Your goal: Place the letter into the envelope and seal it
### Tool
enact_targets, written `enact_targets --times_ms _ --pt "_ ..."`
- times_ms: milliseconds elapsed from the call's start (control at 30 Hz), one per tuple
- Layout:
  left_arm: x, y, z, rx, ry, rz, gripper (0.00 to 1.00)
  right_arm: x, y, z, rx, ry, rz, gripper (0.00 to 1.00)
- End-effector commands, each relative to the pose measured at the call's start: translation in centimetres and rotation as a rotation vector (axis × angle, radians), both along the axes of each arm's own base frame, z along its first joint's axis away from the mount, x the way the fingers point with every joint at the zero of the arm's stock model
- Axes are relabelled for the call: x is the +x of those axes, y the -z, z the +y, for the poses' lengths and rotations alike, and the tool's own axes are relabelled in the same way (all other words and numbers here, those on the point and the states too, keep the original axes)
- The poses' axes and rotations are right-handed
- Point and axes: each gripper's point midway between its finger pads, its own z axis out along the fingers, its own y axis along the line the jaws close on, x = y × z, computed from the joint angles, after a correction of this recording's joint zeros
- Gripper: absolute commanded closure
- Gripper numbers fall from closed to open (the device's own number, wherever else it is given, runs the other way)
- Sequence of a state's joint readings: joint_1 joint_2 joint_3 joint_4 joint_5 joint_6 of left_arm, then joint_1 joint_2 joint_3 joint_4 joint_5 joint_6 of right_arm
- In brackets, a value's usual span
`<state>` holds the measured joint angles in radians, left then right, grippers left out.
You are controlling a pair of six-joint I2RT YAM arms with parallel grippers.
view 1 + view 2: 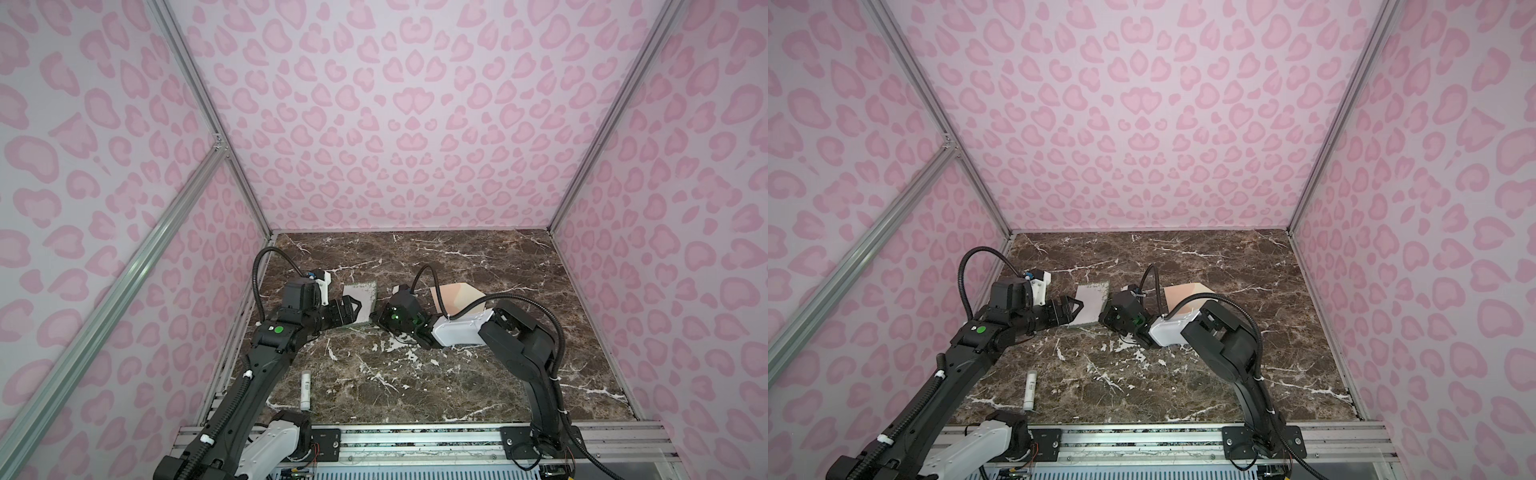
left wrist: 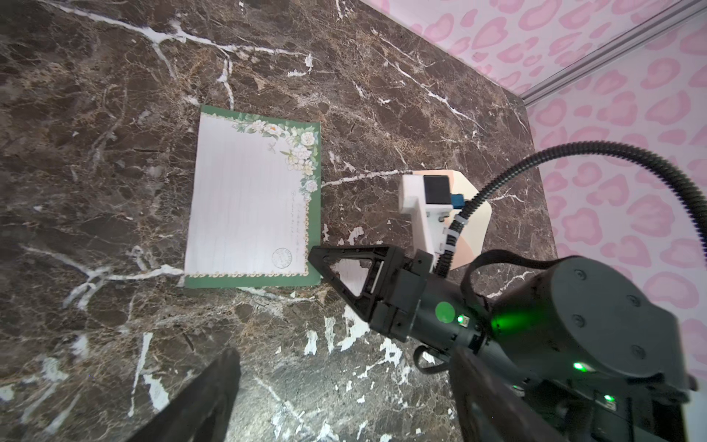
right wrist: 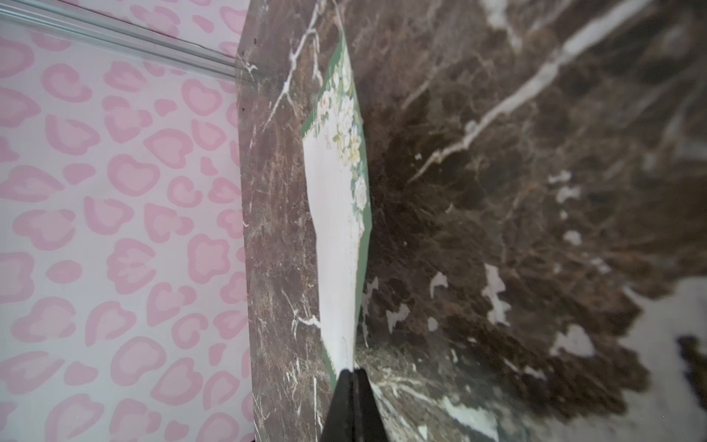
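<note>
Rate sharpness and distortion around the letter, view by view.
Left wrist view: the letter sharp, floral border readable. Right wrist view: letter foreshortened edge-on, nearby tabletop smeared with blur. Both top views: wide-angle splay of wall frames; letter small, detail lost.

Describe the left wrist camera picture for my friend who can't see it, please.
A white letter with a green flowery border lies flat on a brown marble table, and the right gripper, shut, pinches its corner. A peach envelope peeks out beyond, partly hidden by that arm.
</note>
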<state>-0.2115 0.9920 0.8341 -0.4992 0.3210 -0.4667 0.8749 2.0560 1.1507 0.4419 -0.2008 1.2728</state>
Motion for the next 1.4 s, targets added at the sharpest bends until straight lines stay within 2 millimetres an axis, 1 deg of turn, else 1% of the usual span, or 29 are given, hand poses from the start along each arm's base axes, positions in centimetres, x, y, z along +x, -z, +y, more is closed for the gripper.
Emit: enact_targets --times_ms 0,67,167,267,367,467,533,633,667,767,833,933,1033,1100,1133,1233,1367 --pt "0.0 -0.7 0.2 0.013 0.002 -0.013 0.12 -0.2 -1.2 -1.3 -0.046 -0.062 -0.056 1.0" --pt "0.1 -1.2 0.1 0.021 0.011 -0.027 0.12 -0.2 -2.8 -2.5 -0.07 -0.098 -0.094 1.0" --pt "0.3 -2.4 0.1 0.036 0.031 -0.067 0.12 -0.4 -5.2 -4.9 -0.149 -0.178 -0.159 1.0" --pt "0.5 -3.9 0.0 0.056 0.064 -0.132 0.12 -0.9 -7.8 -7.7 -0.282 -0.276 -0.247 1.0" --pt "0.8 -5.8 -0.3 0.071 0.105 -0.237 0.12 -1.8 -10.4 -10.5 -0.422 -0.384 -0.34 1.0" --pt "1.0 -8.0 -1.1 0.086 0.162 -0.364 0.12 -2.8 -12.6 -13.3 -0.528 -0.482 -0.405 1.0" --pt "0.9 -9.3 -1.9 0.098 0.23 -0.452 0.12 -3.3 -13.9 -14.9 -0.57 -0.52 -0.444 1.0" --pt "0.1 -11.1 -3.4 0.115 0.337 -0.607 0.12 -4.5 -15.4 -17.0 -0.608 -0.576 -0.506 1.0" --pt "-0.2 -11.5 -3.8 0.122 0.366 -0.652 0.11 -4.8 -15.5 -17.5 -0.62 -0.59 -0.52 1.0" --pt "-0.8 -12.4 -4.8 0.141 0.444 -0.766 0.1 -6.3 -16.7 -18.2 -0.616 -0.657 -0.625 1.0" --pt "-1.3 -12.4 -5.6 0.144 0.505 -0.81 0.09 -7.2 -17.6 -18.5 -0.614 -0.688 -0.705 1.0" --pt "-1.8 -12.1 -6.7 0.143 0.59 -0.837 0.08 -8.5 -18.6 -18.9 -0.616 -0.736 -0.779 1.0" --pt "-2.3 -11.8 -7.3 0.139 0.647 -0.854 0.05 -9.4 -19.4 -19.3 -0.629 -0.777 -0.809 1.0" --pt "-2.5 -11.7 -7.6 0.137 0.676 -0.87 0.0 -10.0 -19.6 -19.5 -0.635 -0.806 -0.814 1.0" --pt "-2.7 -11.8 -7.8 0.131 0.692 -0.878 0.02 -10.3 -19.8 -19.6 -0.636 -0.819 -0.818 1.0" --pt "-3.4 -11.9 -8.3 0.098 0.731 -0.895 0.02 -10.9 -19.9 -19.8 -0.633 -0.843 -0.821 1.0" --pt "-4.4 -11.6 -9.5 0.027 0.79 -0.884 0.03 -11.3 -20.5 -19.9 -0.625 -0.838 -0.843 1.0"
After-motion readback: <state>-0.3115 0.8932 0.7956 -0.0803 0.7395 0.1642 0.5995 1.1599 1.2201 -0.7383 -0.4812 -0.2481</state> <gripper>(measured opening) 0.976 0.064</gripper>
